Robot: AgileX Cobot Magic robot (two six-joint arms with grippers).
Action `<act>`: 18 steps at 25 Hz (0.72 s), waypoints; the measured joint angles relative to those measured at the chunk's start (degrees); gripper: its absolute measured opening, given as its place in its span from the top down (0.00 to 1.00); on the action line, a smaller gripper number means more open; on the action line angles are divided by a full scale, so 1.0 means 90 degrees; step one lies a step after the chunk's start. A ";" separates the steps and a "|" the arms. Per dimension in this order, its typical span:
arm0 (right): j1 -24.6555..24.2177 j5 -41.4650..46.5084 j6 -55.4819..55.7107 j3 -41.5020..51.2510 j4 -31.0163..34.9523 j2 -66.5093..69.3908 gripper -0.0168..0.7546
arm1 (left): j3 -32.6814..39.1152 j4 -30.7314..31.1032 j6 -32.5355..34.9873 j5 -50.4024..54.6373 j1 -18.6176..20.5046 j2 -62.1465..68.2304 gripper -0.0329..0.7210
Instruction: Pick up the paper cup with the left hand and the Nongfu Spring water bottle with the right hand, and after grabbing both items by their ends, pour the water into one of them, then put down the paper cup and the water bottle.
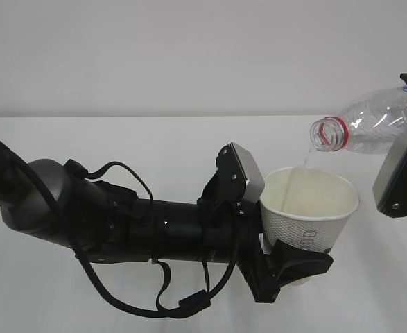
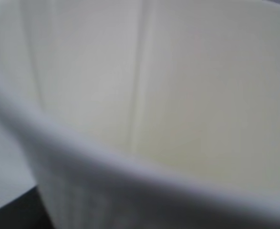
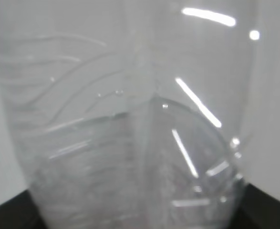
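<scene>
Paper cup [image 1: 310, 208] upright, held off the surface [image 1: 120, 139], gripped low on its body by the left hand [image 1: 286, 267]; the black fingers [image 1: 304, 263] stand parted to the cup's width and press its lower wall. Inside of cup cream-white with a vertical seam; the left wrist view is filled by this blurred interior [image 2: 178, 95], and any liquid level in it cannot be made out.

Nongfu Spring water bottle [image 1: 373, 125] tipped nearly level at upper right, uncapped mouth with red neck ring just above the cup's far rim. A thin stream of water [image 1: 306, 158] runs from the mouth into the cup. Right hand [image 1: 404, 170] holds the bottle's rear end, partly cut off by the frame edge. Right wrist view shows the clear ribbed wall [image 3: 130, 119] close up, a water line across it.

Surface plain white, pale wall behind.

Cup bears grey vertical print, too small to read. Bottle label not visible.
</scene>
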 joint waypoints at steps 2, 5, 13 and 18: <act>0.0000 0.0000 0.0000 0.0000 0.0000 0.0000 0.34 | 0.0000 0.0000 0.0000 0.0000 0.0000 0.0000 0.28; 0.0000 0.0000 -0.0011 0.0000 0.0000 0.0000 0.34 | 0.0000 0.0000 0.0000 0.0000 0.0000 0.0000 0.28; 0.0000 0.0000 -0.0025 0.0000 0.0005 0.0000 0.34 | 0.0000 0.0000 0.0000 0.0000 0.0000 0.0000 0.28; 0.0000 0.0000 -0.0040 0.0000 0.0015 0.0000 0.34 | 0.0000 0.0000 0.0000 0.0000 0.0000 0.0000 0.28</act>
